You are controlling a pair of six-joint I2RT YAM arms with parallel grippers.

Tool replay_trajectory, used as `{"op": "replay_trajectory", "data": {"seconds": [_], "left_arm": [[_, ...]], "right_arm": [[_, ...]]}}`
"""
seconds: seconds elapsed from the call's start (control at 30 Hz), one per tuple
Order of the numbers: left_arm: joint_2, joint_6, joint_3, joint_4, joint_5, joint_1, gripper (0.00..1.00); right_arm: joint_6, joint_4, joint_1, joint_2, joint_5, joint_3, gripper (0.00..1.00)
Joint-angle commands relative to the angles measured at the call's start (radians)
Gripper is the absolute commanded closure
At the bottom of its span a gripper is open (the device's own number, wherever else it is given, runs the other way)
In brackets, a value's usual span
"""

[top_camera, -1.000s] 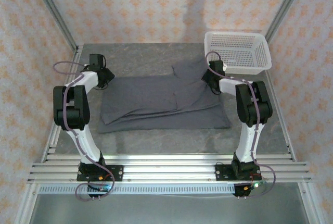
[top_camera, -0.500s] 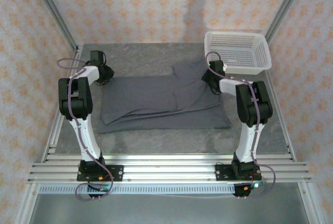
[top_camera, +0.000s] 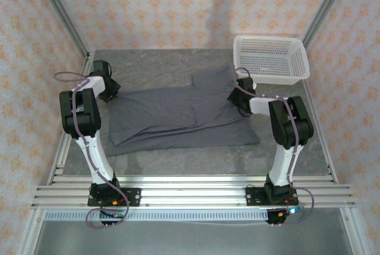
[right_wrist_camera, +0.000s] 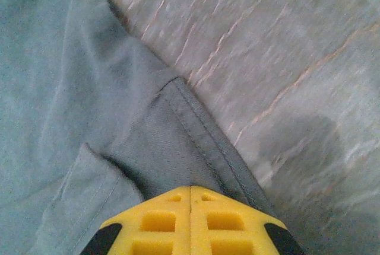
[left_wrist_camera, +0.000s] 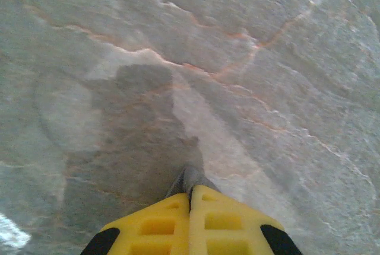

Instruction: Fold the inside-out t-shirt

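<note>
The grey, vein-marked stone-look table (top_camera: 178, 160) took up the whole floor of the cell. On it, from the left side to right of centre, lay the dark slate-grey short-sleeved t-shirt (top_camera: 172, 115), spread mostly flat and wrinkled. A fold ran along its near edge, and one sleeve reached toward the far right.

At the far right corner stood the white plastic mesh basket (top_camera: 270, 59). I could see its perforated floor from wall to wall. The raised sleeve ended near it, without touching.

The two white-and-black arms leaned out, one over each end of the shirt. The left gripper (top_camera: 105, 88) was at the shirt's far left corner. In its wrist view the yellow fingers (left_wrist_camera: 160, 225) were pressed together, with a small tuft of grey cloth (left_wrist_camera: 185, 178) nipped at the tips. The right gripper (top_camera: 237, 96) sat over the shirt's right part, near its edge, its yellow fingers (right_wrist_camera: 160, 222) also closed tight, empty beside a stitched hem (right_wrist_camera: 196, 130).
</note>
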Motion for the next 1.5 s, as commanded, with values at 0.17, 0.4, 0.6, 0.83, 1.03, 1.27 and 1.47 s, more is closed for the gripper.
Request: {"op": "replay_trajectory", "data": {"seconds": [0.17,0.4,0.6,0.83,1.03,1.27,1.47], "left_arm": [[-0.063,0.041,-0.039,0.001,-0.011,0.006,1.00],[-0.076,0.065,-0.061,0.020,0.016,0.007,1.00],[-0.109,0.084,-0.088,0.003,-0.012,0.006,1.00],[-0.170,0.084,-0.191,0.033,0.014,0.003,1.00],[-0.219,0.087,-0.246,0.067,0.030,-0.001,1.00],[-0.225,0.087,-0.248,0.069,0.025,-0.009,1.00],[-0.224,0.087,-0.248,0.071,0.026,-0.009,1.00]], "right_arm": [[-0.010,-0.057,0.051,-0.067,0.062,-0.014,0.90],[0.034,-0.006,0.088,-0.005,0.033,-0.059,0.88],[0.099,0.017,0.135,-0.077,0.091,-0.154,0.88],[0.157,0.012,0.233,-0.135,0.161,-0.272,0.89],[0.115,-0.070,0.238,-0.201,0.209,-0.244,0.84],[0.014,-0.216,0.143,-0.153,0.267,-0.008,0.73],[-0.050,-0.237,0.085,-0.017,0.196,0.148,0.64]]}}
